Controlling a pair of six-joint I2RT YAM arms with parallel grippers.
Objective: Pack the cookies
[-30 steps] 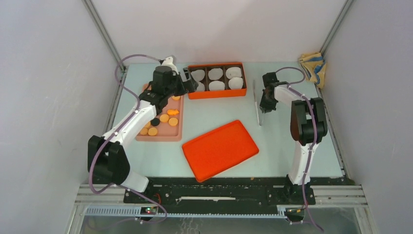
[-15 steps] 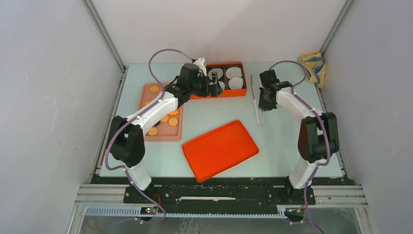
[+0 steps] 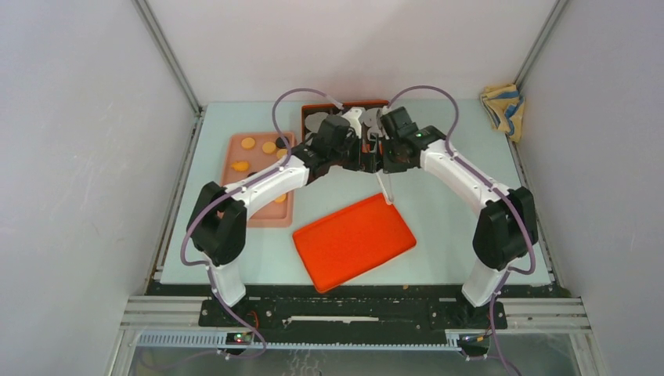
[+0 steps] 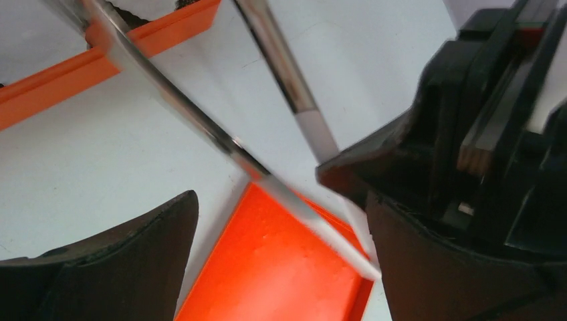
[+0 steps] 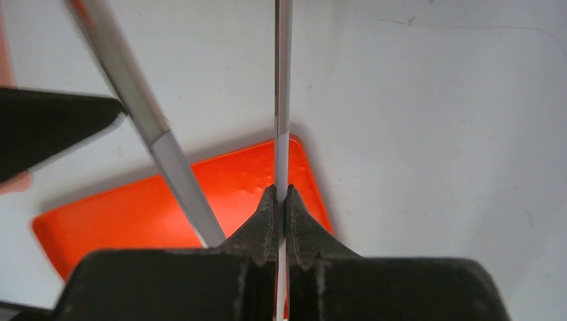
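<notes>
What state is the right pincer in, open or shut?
Shut. The right pincer clamps a thin metal strip; its wrist view shows both fingers pressed flat against the strip's sides, with no gap.

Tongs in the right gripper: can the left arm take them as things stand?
Probably yes. The left gripper stands open; one blade of the tongs seems to pass between its fingers; the right gripper, shut on the other blade, is close.

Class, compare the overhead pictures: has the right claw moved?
Yes. The right claw, shut on a thin tool, has swung left, from right of the orange box to its near edge.
</notes>
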